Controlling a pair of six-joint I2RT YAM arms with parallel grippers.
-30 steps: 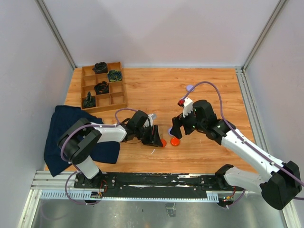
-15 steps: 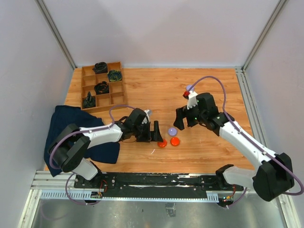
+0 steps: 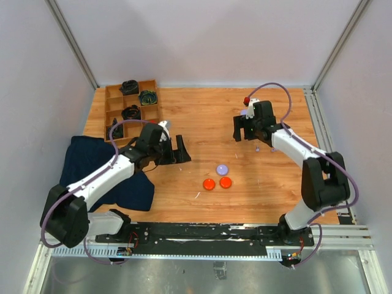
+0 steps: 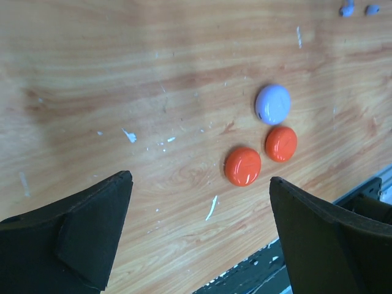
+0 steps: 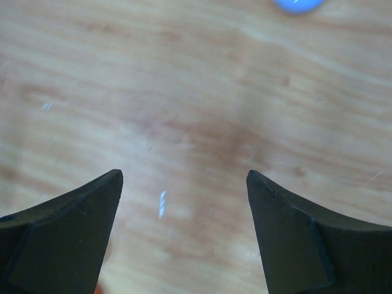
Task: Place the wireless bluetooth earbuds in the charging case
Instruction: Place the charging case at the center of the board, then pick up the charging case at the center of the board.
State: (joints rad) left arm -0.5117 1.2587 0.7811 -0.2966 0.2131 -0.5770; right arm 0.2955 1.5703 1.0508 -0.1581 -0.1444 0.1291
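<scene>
— Both arms are standing further back than a second ago. The left gripper (image 4: 200, 180) has pulled away from the orange-red discs (image 4: 242, 165) toward the cloth, and the right gripper (image 5: 184, 174) has swung off toward the far side of the table.

— How are the jaws standing?

— The left ones were about half open before and are now gaping wide, gripping nothing. The right ones are also standing apart, hanging over bare wood.

— What is lying ahead of the left gripper?

— The two orange-red discs are sitting just beside each other, and a lavender disc (image 4: 273, 103) is resting just beyond them.

— And the earbuds?

— Two tiny lavender earbuds (image 4: 346, 8) are lying loose on the wood, just beside each other. They are beyond the discs, apart from them and close to the right arm.

— Further out?

— A dark blue cloth (image 3: 76, 162) is lying under the left arm. A wooden tray (image 3: 114, 103) is holding black coiled bundles (image 3: 130, 113) at the far left.
</scene>
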